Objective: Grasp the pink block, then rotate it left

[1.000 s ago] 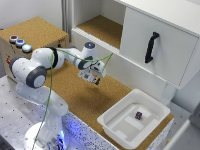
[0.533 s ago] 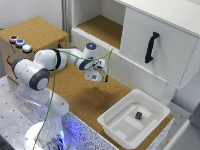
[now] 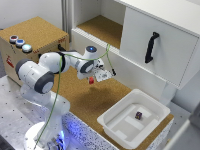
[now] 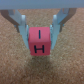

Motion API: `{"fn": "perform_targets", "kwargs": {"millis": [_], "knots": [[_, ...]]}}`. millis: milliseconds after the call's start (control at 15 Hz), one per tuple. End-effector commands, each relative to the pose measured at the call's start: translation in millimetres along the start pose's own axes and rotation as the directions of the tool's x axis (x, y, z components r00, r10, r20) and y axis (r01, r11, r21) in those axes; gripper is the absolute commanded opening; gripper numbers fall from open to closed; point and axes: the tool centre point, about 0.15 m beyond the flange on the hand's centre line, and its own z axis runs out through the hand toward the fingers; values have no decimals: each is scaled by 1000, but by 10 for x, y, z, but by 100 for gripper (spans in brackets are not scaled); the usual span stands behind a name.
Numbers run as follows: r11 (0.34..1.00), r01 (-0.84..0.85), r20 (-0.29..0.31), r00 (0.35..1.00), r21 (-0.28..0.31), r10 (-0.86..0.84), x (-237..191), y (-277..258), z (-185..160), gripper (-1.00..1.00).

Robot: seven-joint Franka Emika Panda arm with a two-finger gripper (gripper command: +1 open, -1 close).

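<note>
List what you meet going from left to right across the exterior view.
Three buttons on the cork box → robot arm → pincer shut on the pink block → white tray with the dark purple cube → black cabinet handle.

Arm [image 3: 55, 67] reaches sideways above the cork, tool [image 3: 92, 80] clamped shut

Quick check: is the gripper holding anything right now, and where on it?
Yes. The gripper is shut on the pink block, fingers pressing its two opposite side faces near the upper part, lifted above the cork surface.
</note>
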Motion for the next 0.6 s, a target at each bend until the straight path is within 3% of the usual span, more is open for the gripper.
{"fn": "perform_targets", "kwargs": {"millis": [0,267,333,533], "knots": [[986,110,41,992,123,-115,39,201,358,-100],[980,92,25,995,175,-98,24,229,338,-100],[981,115,15,993,158,-119,11,200,285,100],[973,163,-18,987,163,-163,-22,141,23,100]]}}
